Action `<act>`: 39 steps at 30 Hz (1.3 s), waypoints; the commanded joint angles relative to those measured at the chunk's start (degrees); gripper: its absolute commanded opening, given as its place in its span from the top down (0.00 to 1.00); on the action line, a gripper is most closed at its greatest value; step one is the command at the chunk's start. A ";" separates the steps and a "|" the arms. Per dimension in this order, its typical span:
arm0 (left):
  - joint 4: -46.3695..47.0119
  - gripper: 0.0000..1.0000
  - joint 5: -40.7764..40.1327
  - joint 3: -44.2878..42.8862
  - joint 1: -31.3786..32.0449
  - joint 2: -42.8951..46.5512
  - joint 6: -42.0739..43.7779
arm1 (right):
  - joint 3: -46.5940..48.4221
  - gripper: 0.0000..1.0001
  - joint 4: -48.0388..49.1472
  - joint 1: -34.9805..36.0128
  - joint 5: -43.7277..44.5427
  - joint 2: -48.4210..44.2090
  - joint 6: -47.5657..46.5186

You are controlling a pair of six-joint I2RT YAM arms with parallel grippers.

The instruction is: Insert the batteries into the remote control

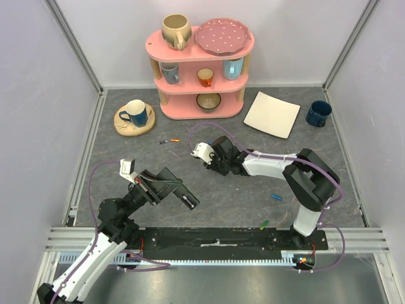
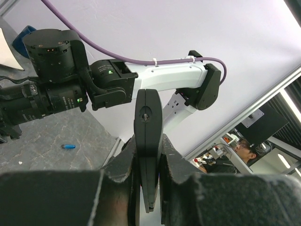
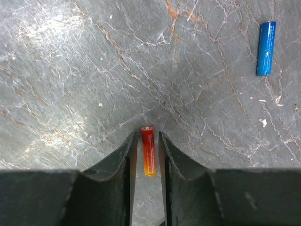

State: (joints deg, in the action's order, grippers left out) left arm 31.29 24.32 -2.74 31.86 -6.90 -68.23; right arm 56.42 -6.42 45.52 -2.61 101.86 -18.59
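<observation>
Left gripper (image 2: 148,162) is clenching the remote control (image 2: 147,117) by its lower end, so the black bar is standing up out of the jaws, well in front of the pink shelf (image 1: 201,69) and toward its left side. Right gripper (image 3: 149,155) is reaching down to the table (image 3: 70,70) just in front of the shelf's middle. Its fingers (image 3: 120,162) are flanking an orange-red battery (image 3: 148,150) — whether they are pinching it or merely bracketing it I cannot tell, since only thin dark slivers are showing on either side.

Judging by this, a battery pick-up is going on. The next move is calling for a sure pinch, a lift, and a carry over to the remote with the cell lined up to its bay.

That bay is showing from above, near the remote's far end, and its cover is off. From above, the right gripper is hiding the orange-red battery. A blue battery (image 1: 276,196) and a green battery (image 1: 264,223) are lying loose, well in front of the shelf's right end.
</observation>
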 commanded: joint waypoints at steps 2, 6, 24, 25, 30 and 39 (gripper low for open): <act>-0.09 0.98 0.03 3.89 -0.30 0.57 -0.77 | 0.70 0.62 -1.41 0.10 0.50 -0.78 1.10; -0.17 0.98 0.12 3.62 -0.30 0.65 -0.59 | 1.06 0.50 0.17 -0.08 4.80 -7.35 4.87; -0.79 0.98 -1.20 4.32 -0.30 -0.66 -0.68 | -3.00 0.07 -0.94 4.21 30.86 -12.75 69.72; -0.70 0.98 -1.29 4.41 -0.30 -0.84 -0.68 | -2.20 0.07 -5.32 4.75 33.17 -11.87 72.09; -0.97 0.98 -0.41 4.24 -0.30 -1.72 -0.77 | -0.61 0.12 -10.36 5.98 36.62 -7.83 81.78; -1.58 0.98 -0.50 4.59 -0.30 -1.28 -0.94 | 3.43 0.21 -13.01 6.25 38.56 -2.82 83.54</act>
State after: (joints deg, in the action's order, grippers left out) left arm 28.99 23.92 -2.72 31.86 -8.36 -68.23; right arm 55.81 -18.37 51.48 32.12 97.43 61.65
